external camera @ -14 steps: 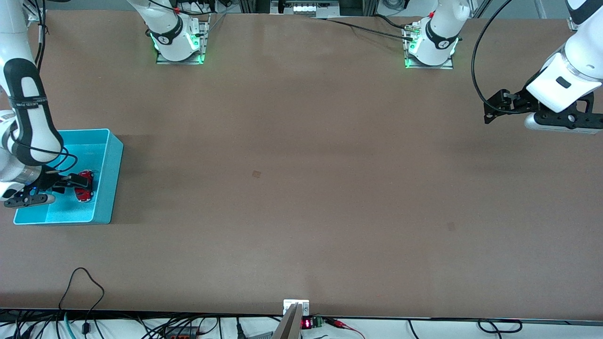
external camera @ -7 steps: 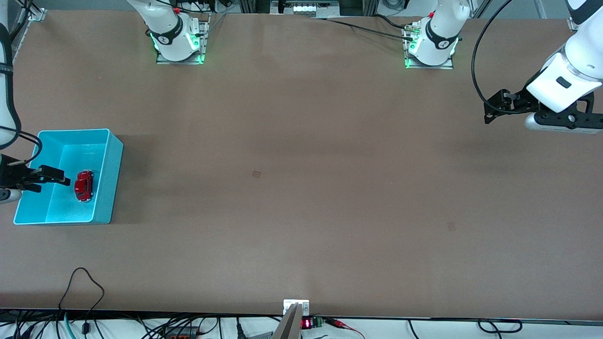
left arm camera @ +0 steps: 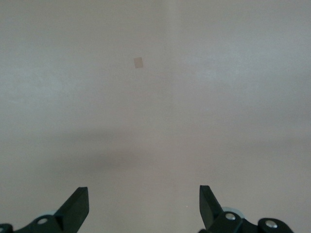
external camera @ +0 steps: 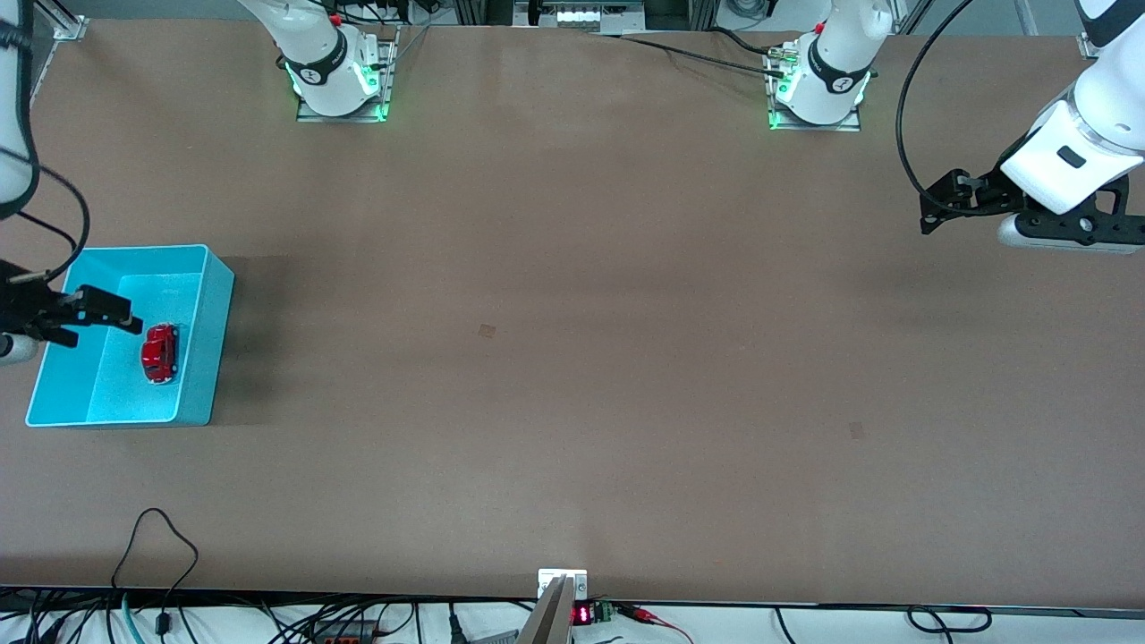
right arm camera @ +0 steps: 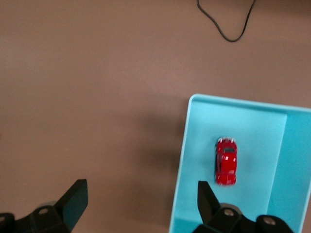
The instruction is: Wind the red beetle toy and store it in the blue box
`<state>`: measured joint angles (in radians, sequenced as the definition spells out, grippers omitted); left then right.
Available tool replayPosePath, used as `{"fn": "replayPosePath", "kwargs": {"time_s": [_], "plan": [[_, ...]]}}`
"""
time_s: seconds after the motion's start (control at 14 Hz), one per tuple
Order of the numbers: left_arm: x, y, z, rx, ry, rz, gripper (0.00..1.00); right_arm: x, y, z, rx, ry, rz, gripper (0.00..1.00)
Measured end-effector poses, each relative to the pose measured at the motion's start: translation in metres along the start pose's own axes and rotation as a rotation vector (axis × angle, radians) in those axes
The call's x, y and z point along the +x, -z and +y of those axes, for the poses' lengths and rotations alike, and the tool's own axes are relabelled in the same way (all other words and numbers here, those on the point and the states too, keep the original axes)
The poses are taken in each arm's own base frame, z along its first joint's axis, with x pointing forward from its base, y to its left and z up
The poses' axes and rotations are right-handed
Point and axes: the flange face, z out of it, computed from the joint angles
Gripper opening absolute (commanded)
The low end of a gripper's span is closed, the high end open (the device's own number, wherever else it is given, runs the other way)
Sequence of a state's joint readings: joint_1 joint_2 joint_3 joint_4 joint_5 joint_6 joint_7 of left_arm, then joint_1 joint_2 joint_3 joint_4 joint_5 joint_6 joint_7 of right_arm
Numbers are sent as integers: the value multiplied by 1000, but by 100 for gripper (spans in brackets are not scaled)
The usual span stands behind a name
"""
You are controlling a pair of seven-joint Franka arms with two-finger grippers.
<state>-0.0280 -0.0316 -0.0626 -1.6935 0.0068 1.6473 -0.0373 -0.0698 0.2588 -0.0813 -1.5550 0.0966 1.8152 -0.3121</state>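
The red beetle toy (external camera: 160,352) lies on the floor of the blue box (external camera: 200,358), beside the wall that faces the table's middle. The box stands at the right arm's end of the table. My right gripper (external camera: 97,318) is open and empty, up in the air over the box's outer wall. In the right wrist view the toy (right arm camera: 226,161) lies in the box (right arm camera: 182,160), off to one side of my open right gripper (right arm camera: 141,200). My left gripper (external camera: 935,211) waits open and empty above bare table at the left arm's end; its wrist view (left arm camera: 142,204) shows only tabletop.
A black cable loop (external camera: 159,535) lies on the table near the front edge, nearer the front camera than the box; it also shows in the right wrist view (right arm camera: 233,30). Small dark marks (external camera: 487,331) dot the brown tabletop. The arm bases (external camera: 338,80) stand along the back.
My right gripper has let go of the toy, lifted out of the box and drawn back over its outer wall. The toy stays in the box. The left arm has barely moved.
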Motion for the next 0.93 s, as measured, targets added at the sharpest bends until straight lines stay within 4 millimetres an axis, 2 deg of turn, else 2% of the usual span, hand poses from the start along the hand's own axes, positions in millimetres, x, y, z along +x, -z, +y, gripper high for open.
{"fn": "replayPosePath", "kwargs": {"time_s": [0.14, 0.21, 0.43, 0.64, 0.93], "plan": [[0, 0, 0, 0, 0, -2, 100, -19, 32, -29, -3, -75, -57, 100], [0, 0, 0, 0, 0, -2, 100, -30, 46, -36, -1, -111, -87, 100], [0, 0, 0, 0, 0, -3, 100, -57, 72, -37, -7, -180, -149, 100], [0, 0, -1, 0, 1, -3, 100, -63, 77, -32, -28, -192, -131, 100], [0, 0, -1, 0, 3, -3, 100, -75, 63, -37, -49, -179, -118, 100]]}}
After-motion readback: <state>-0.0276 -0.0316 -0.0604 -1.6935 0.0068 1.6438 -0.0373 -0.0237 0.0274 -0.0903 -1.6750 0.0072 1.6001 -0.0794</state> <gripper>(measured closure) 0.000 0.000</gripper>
